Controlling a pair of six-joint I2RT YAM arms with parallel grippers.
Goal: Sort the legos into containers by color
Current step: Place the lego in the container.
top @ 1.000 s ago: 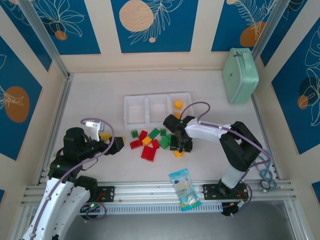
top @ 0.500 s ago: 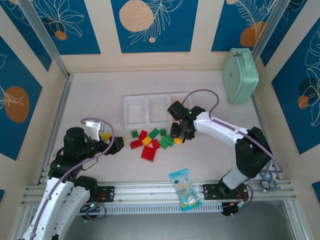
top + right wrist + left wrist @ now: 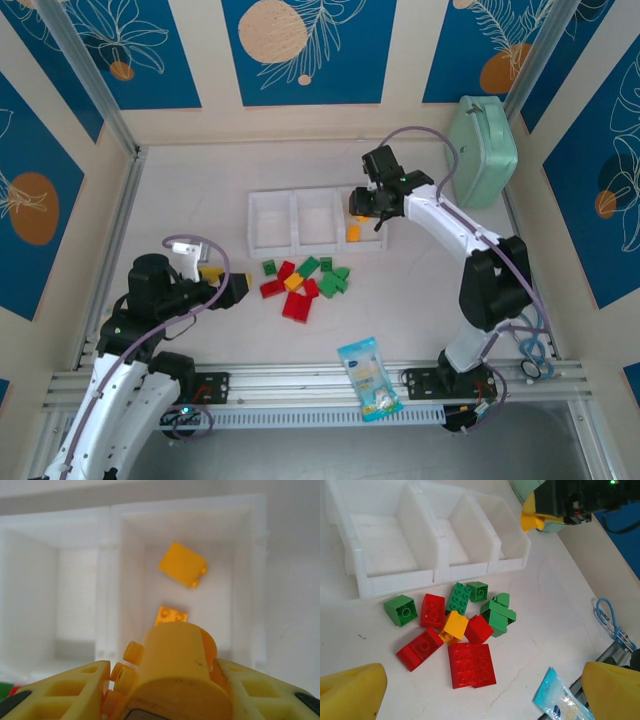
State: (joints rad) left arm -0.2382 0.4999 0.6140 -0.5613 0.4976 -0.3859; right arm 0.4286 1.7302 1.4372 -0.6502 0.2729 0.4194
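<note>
While the right gripper (image 3: 366,204) pinches a yellow lego (image 3: 175,665) above the right bin (image 3: 185,522) holding 2 yellow bricks (image 3: 183,565), the left gripper (image 3: 228,283) hangs spread beside the loose bricks.

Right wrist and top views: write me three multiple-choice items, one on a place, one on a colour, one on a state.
1. The right gripper hangs over: A the snack packet; B the rightmost bin; C the mint-green case.
2. In that bin lie bricks coloured: A red; B green; C yellow.
3. The right gripper is: A shut on a yellow brick; B open, empty; C shut on a green brick.
Key: 1 B, white bin walls lie below it; 2 C, both show yellow in the right wrist view; 3 A, the brick sits clamped in it.
</note>
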